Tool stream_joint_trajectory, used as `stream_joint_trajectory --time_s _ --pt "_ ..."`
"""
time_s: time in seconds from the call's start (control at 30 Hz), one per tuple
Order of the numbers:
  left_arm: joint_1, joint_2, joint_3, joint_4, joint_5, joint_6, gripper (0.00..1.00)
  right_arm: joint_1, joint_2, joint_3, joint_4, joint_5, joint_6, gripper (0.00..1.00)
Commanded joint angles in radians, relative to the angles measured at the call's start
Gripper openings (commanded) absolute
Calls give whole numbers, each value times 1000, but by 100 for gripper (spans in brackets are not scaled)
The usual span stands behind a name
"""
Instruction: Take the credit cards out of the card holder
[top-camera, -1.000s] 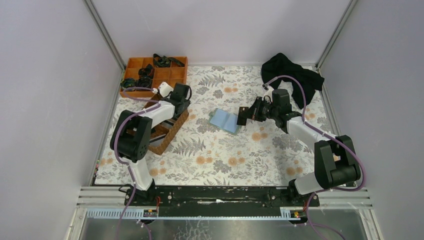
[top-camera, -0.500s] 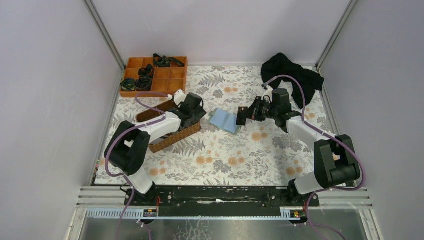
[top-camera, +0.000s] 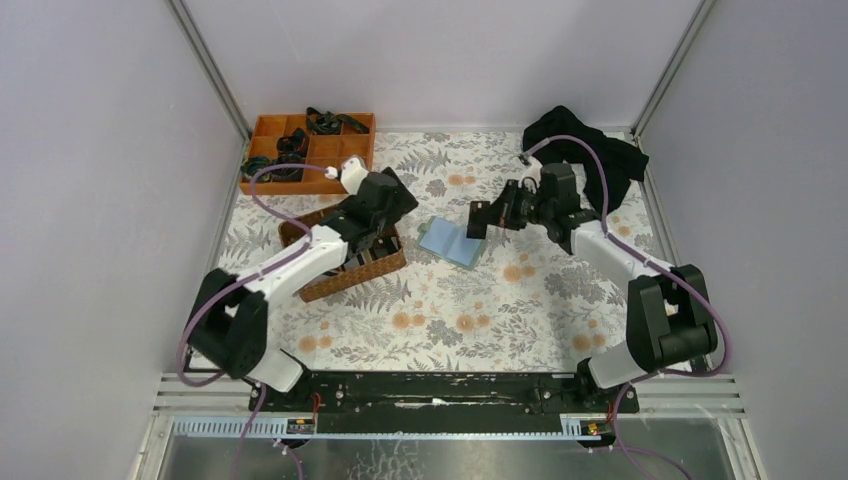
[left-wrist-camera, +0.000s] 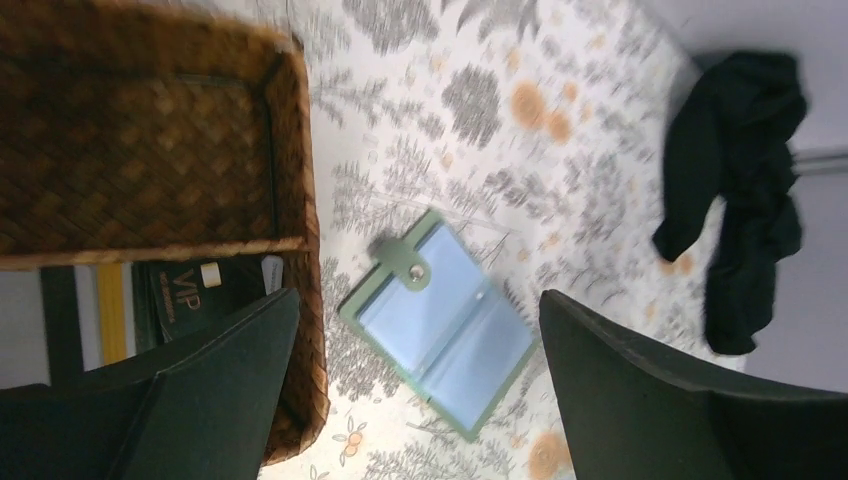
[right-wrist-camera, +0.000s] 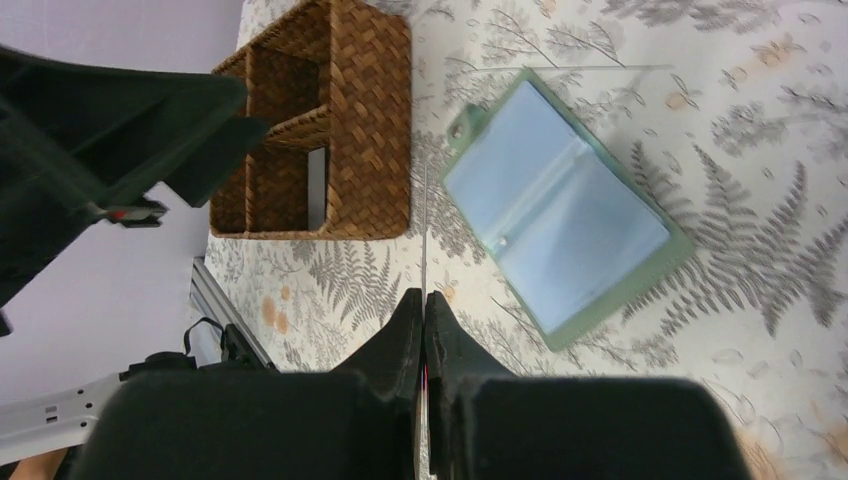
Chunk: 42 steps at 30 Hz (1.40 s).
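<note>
Plainly, the card holder lay open and flat on the floral table cover, its light blue inside facing up and its grey-green edge showing all round. Its snap tab pointed toward the brown wicker basket, which stood just beside it with a narrow strip of cover between them.

The left gripper hung over the end of the basket nearest the card holder, its fingers spread wide and nothing between them. In the left wrist view the card holder lay below and beyond the gap between those fingers, clear of both. In the basket compartment by the left finger lay credit cards: a dark one marked VIP, with a pale and yellow one beside it.

The right gripper was pressed together on a thin card, seen edge-on as a pale line rising from the tips. In the right wrist view the card holder lay ahead and to the right of those tips, apart from them. From above, this gripper sat over the card holder's far right corner; its height over the card holder I could not tell.

An orange divided tray stood at the far left, and a black cloth lay at the far right.
</note>
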Motion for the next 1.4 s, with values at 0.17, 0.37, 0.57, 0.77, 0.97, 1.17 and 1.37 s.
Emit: stream_joint_trajectory --time_s 0.17,0.37,0.57,0.77,0.97,1.17,1.37 --pt "76 -210 -73 -82 -254 61 100 237 226 434 -325 140 -112 0" --pt "307 -354 -305 18 -130 -1 100 363 385 717 -532 241 -207 0" --pt "323 -422 -375 17 -171 32 100 451 567 1000 -735 322 -266 0" --pt "324 -427 -392 27 -181 47 100 512 690 1166 -832 387 -279 0" --pt "324 -428 -418 60 -174 53 100 526 750 1242 -881 429 -295 0" --pt "324 -427 -417 68 -173 67 100 538 809 1311 -921 443 -312 0" --pt "325 -426 -422 80 -160 77 100 543 855 1359 -941 446 -321 0"
